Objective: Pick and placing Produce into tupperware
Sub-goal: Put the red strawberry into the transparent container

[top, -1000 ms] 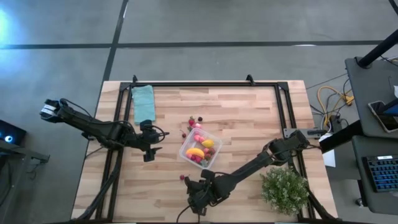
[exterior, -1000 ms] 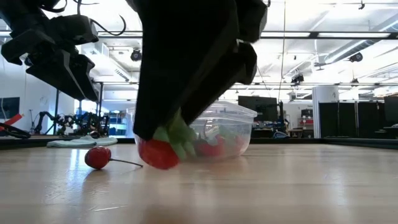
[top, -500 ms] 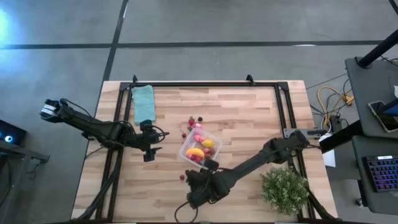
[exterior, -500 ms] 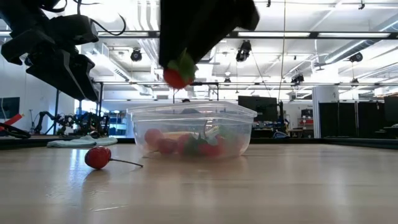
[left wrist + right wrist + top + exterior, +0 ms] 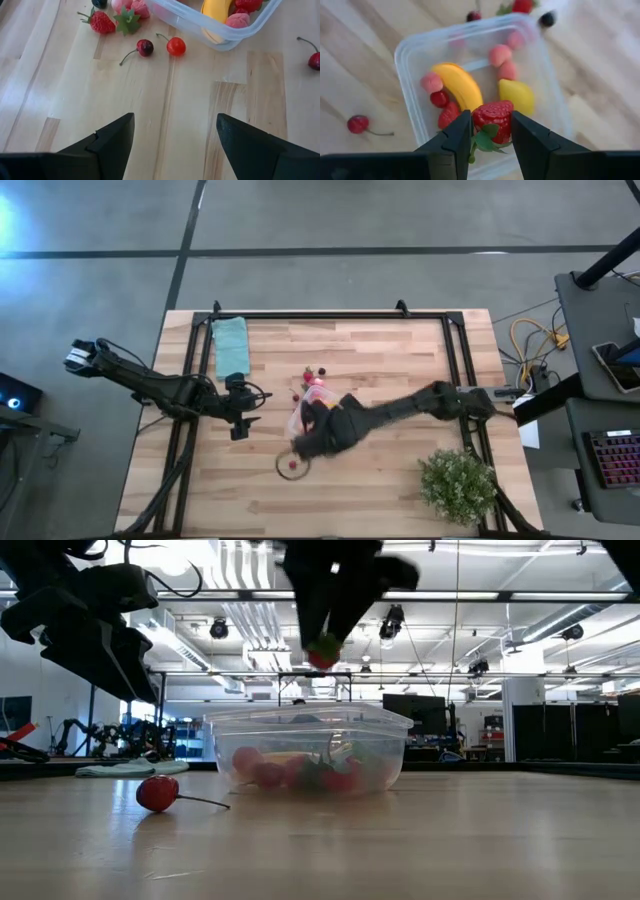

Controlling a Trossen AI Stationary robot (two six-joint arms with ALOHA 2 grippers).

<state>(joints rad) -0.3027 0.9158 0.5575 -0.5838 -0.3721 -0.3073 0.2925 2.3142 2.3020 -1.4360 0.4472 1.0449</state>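
fruit already fills part of the tub (image 5: 415, 55): a banana (image 5: 457, 85), a lemon (image 5: 516, 95), some pink pieces and a couple of red ones lie inside it. by my reckoning the job is somewhere past the middle, since several bits are still out on the desk (image 5: 150, 125): a cherry (image 5: 158, 792) with its stem beside the tub on the near side, and on the far side a strawberry (image 5: 100, 22), a dark cherry (image 5: 145, 47), a red cherry (image 5: 176, 46) and a few more pieces.

the right claw (image 5: 492, 125) is pinching a strawberry (image 5: 492, 116) by its sides, leaves pointing up. seen from its own camera the berry hangs right over the tub's inside, above the banana and lemon; the level view puts the berry (image 5: 322, 652) clear above the rim, not touching it. seen from above, the right arm lies across the tub. what looks left for this piece is only to let it drop in.

the left claw (image 5: 175, 132) is spread wide and empty, waiting above bare desk just beside the tub, with the loose cherries between it and the tub wall.
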